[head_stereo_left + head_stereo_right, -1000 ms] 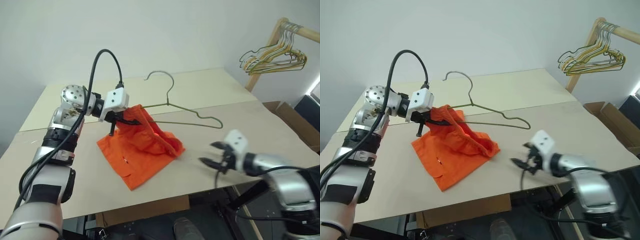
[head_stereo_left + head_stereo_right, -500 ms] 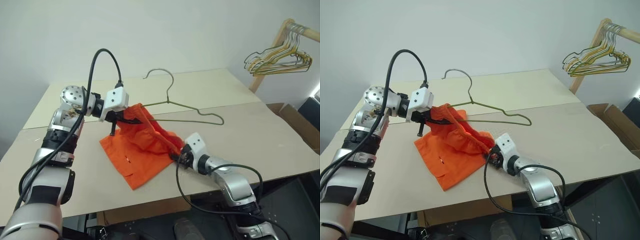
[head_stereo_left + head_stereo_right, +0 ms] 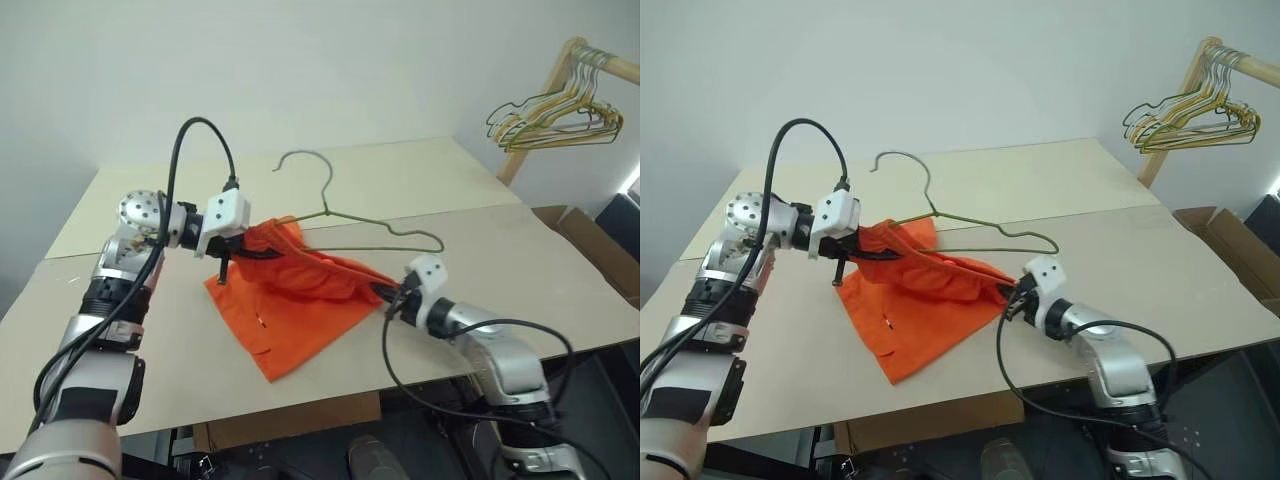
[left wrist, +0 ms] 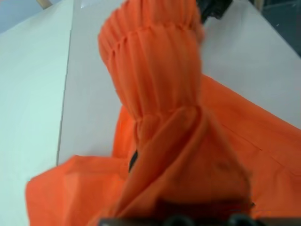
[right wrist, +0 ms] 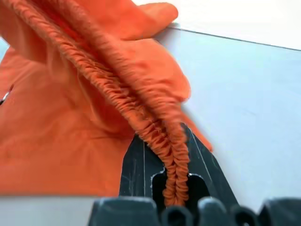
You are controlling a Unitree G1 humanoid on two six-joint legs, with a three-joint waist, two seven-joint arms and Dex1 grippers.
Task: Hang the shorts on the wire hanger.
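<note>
Right gripper (image 3: 385, 297), centre-right of frame, clenching one end of waistband (image 5: 155, 127), fingers (image 5: 141, 165) pinching gathered elastic. Left gripper (image 3: 240, 250), centre-left, gripping opposite end; likely stretching band taut between grippers so opening presents to hanger. Table (image 3: 520, 260) carrying rest of orange shorts (image 3: 290, 320), lying mid-frame. Wire hanger (image 3: 350, 222) just behind shorts, near corner reaching into fabric, hook up toward upper centre. Spare hangers (image 3: 550, 115) hanging upper right, unused.
</note>
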